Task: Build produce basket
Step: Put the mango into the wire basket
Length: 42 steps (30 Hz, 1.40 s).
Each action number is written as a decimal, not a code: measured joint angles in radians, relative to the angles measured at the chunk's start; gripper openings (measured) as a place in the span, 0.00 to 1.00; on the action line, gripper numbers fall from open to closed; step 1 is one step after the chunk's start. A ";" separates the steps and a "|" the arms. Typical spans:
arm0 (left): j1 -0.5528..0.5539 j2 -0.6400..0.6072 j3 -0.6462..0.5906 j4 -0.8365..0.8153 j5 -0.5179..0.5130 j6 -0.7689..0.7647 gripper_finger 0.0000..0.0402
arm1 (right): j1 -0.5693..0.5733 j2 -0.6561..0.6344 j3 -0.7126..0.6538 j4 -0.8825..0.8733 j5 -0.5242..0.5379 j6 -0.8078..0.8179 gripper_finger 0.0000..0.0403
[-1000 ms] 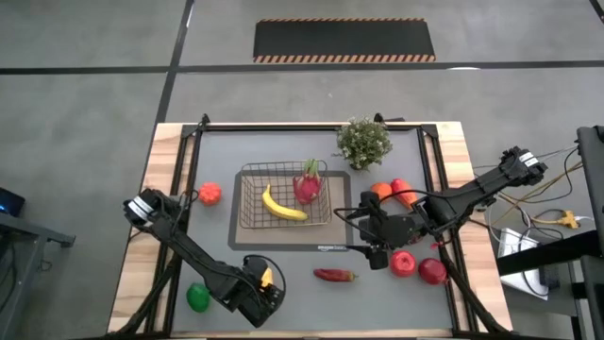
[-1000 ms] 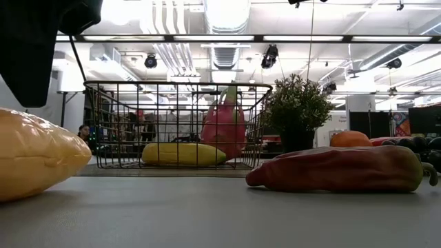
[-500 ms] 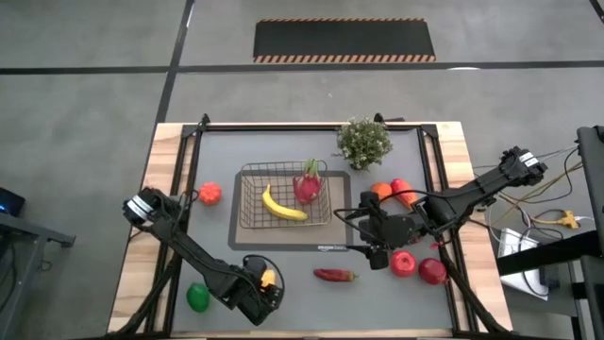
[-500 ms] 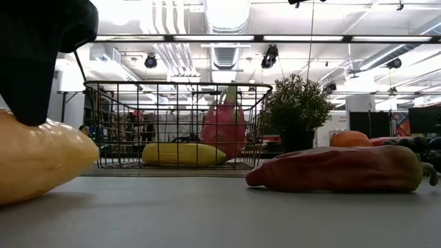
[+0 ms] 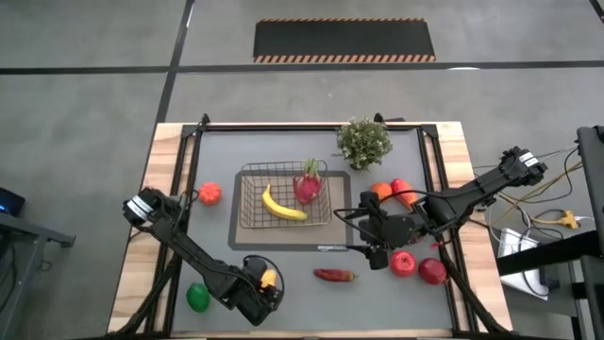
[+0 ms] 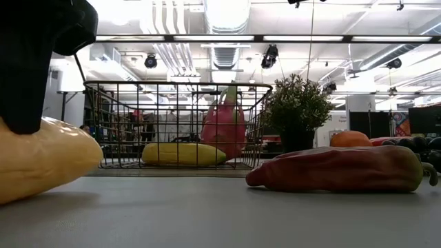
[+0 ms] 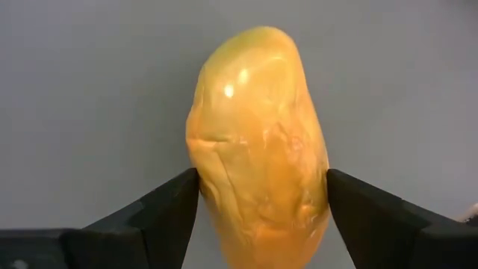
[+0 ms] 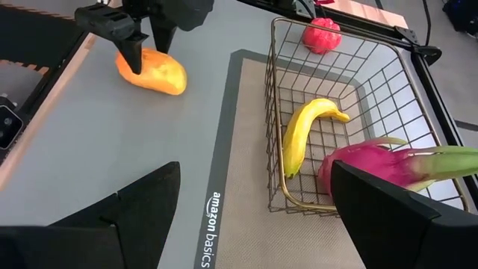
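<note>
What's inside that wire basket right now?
The wire basket holds a yellow banana and a pink dragon fruit, lying apart. Its open grid hides nothing; the other fruits are still outside on the table.

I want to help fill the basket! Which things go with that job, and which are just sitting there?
For the job: dark wire basket, orange-yellow mango, curved yellow banana, pink dragon fruit, long red pepper, round green lime.
Just there: leafy green potted plant, flat dark mat.

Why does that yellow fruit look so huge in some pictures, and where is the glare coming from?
In the low view the mango lies close to the lens, so it looms; bright ceiling lights wash out the top. In the left wrist view it fills the frame between the left gripper fingers, with a small shiny highlight.
</note>
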 joint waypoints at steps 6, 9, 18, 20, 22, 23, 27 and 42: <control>0.000 -0.028 0.001 -0.061 -0.018 0.102 0.48 | 0.000 0.000 0.000 0.000 0.000 0.000 0.81; 0.000 -0.078 0.001 -0.078 -0.019 0.172 0.42 | 0.000 0.000 0.000 -0.001 0.000 0.000 0.81; 0.062 -0.296 0.017 -0.087 -0.076 0.611 0.44 | 0.000 0.000 0.000 0.001 0.000 -0.009 0.81; 0.106 -0.347 0.025 -0.088 -0.097 0.751 0.45 | -0.002 0.000 0.000 0.006 0.000 -0.008 0.81; 0.162 -0.395 0.030 -0.087 -0.099 0.902 0.45 | -0.002 0.000 0.000 0.008 0.000 0.000 0.81; 0.193 -0.419 0.029 -0.088 -0.099 0.987 0.45 | -0.002 0.000 0.000 0.008 0.000 0.001 0.81; 0.344 -0.485 0.026 -0.088 -0.097 1.303 0.46 | -0.002 0.000 0.000 0.011 0.000 0.003 0.81; 0.869 -0.375 -0.026 -0.164 0.065 2.041 0.46 | -0.002 0.000 -0.002 0.025 0.001 0.007 0.81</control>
